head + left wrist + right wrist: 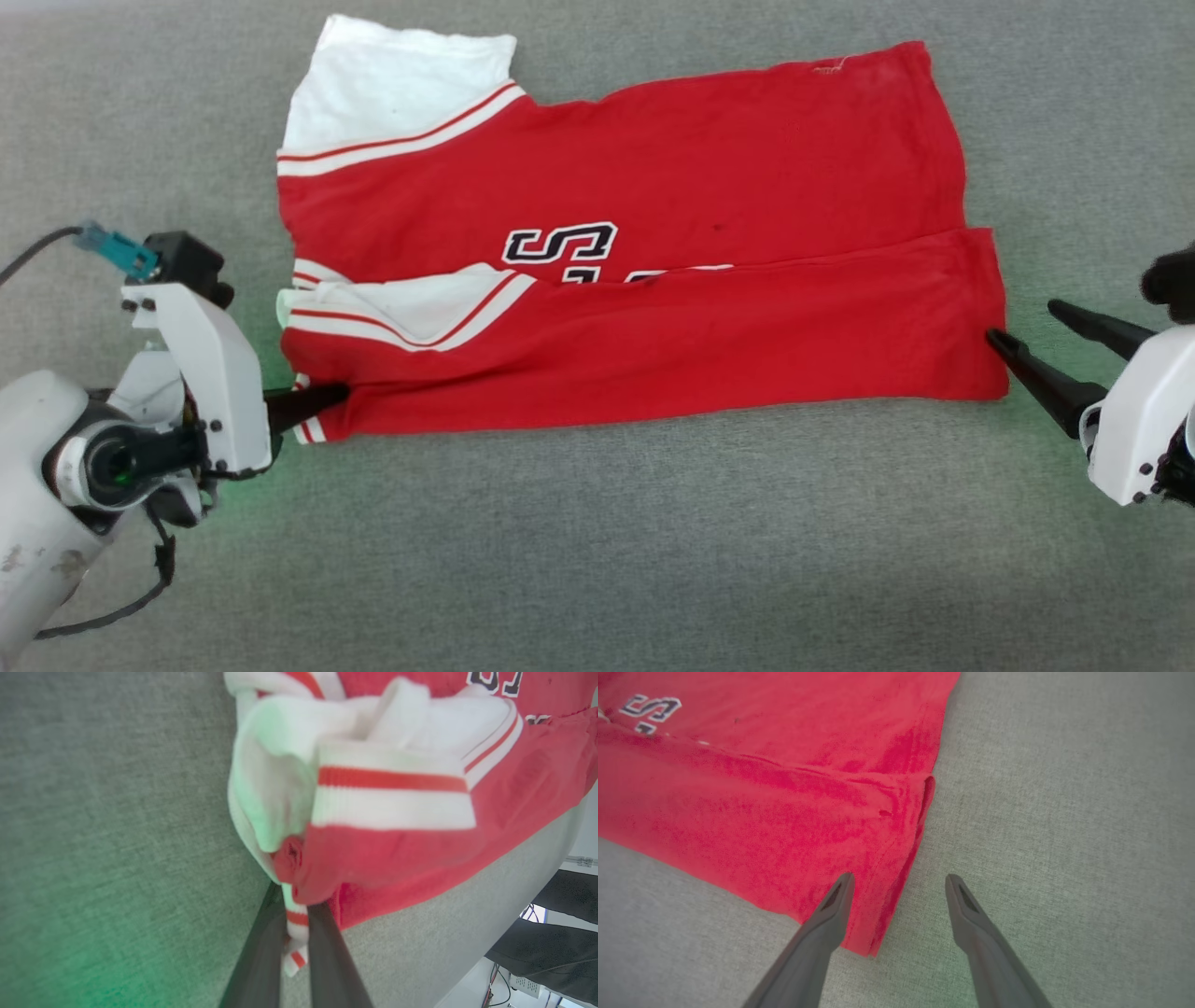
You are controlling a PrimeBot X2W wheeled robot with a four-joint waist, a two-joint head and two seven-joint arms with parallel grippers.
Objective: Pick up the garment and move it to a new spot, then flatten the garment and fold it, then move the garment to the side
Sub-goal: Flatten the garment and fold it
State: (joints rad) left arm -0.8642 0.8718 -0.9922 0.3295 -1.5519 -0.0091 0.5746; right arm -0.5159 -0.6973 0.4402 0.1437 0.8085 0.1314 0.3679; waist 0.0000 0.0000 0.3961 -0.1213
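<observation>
The garment (pixel 653 177) is laid out with the grey desk (pixel 597 560) beneath it, near half folded over. Its striped corner is clamped by the jaws of the left gripper (pixel 329 399); those of the right gripper (pixel 1019 319) are held apart at its opposite hem.

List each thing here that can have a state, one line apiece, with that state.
garment: lies flat on the grey surface, near long edge folded up over part of the lettering, near left corner pinched.
left gripper: shut on the garment's near left corner.
right gripper: open, one finger over the garment's near right corner, the other beyond the hem.
</observation>
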